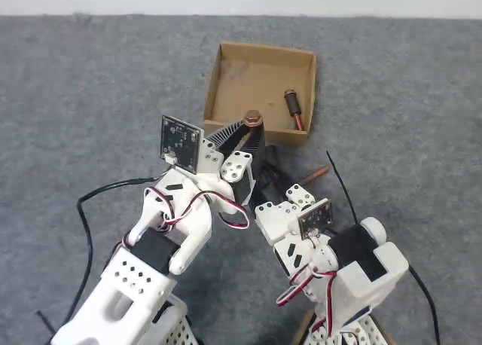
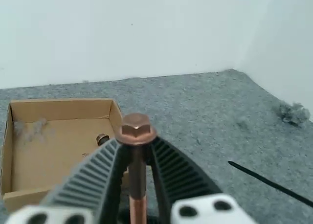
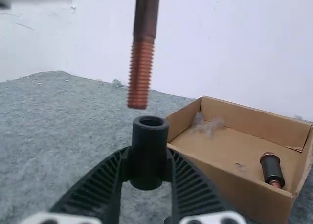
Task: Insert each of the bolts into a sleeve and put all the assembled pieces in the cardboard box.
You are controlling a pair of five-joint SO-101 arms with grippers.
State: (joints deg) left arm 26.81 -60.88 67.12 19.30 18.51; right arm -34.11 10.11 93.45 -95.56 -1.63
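My left gripper [image 2: 134, 165] is shut on a copper bolt [image 2: 138, 131], held upright with its hex head up [image 1: 252, 119]. Just below it, my right gripper [image 3: 149, 172] is shut on a black sleeve [image 3: 149, 148] that stands upright with its bore facing up. The bolt's threaded end [image 3: 141, 67] hangs a little above the sleeve's mouth, slightly off to one side. Both grippers [image 1: 248, 145] meet right in front of the cardboard box [image 1: 252, 81]. One assembled piece [image 1: 294, 108] lies inside the box [image 3: 225, 145] by its right wall. Another copper bolt [image 1: 316, 172] lies loose on the carpet.
Grey carpet covers the table, and a white wall stands behind the box [image 2: 54, 145]. Black cables [image 1: 343, 187] trail from the arms. A thin black strip [image 2: 269, 182] lies on the carpet to one side. Open carpet stretches left and right of the box.
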